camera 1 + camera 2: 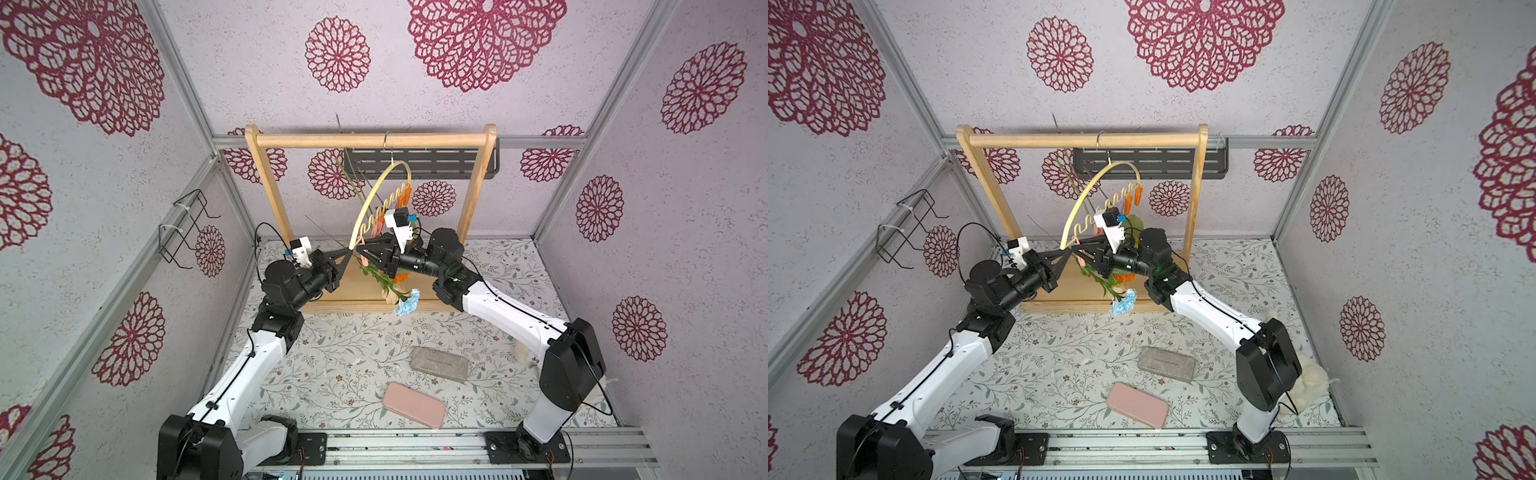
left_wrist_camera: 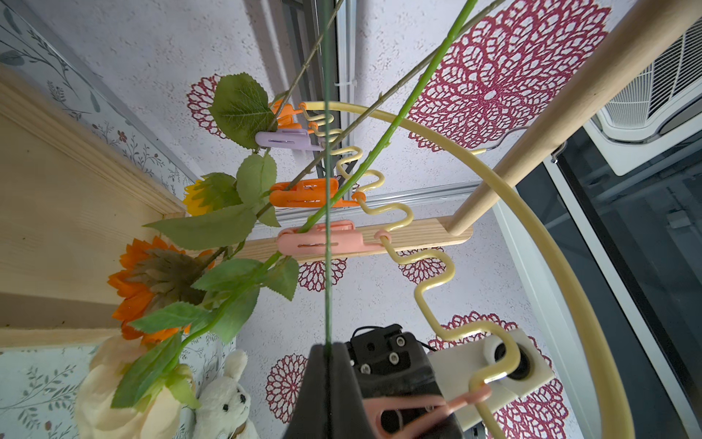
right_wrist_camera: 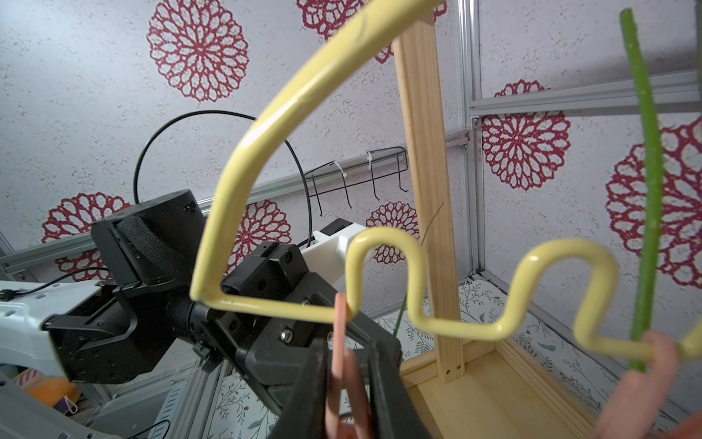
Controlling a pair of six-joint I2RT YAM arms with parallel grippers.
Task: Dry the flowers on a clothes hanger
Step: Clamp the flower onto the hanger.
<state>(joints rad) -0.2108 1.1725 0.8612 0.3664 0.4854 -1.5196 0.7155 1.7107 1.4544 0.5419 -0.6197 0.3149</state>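
Flower stem inside left end effector

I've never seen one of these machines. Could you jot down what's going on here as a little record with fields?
clothes hanger: hooked on wooden rack, tilted
clipped: sunflower, orange bloom, cream rose
left end effector: shut on thin green stem
right end effector: shut on pink clip at hanger's end
blue bloom: hanging low by rack base
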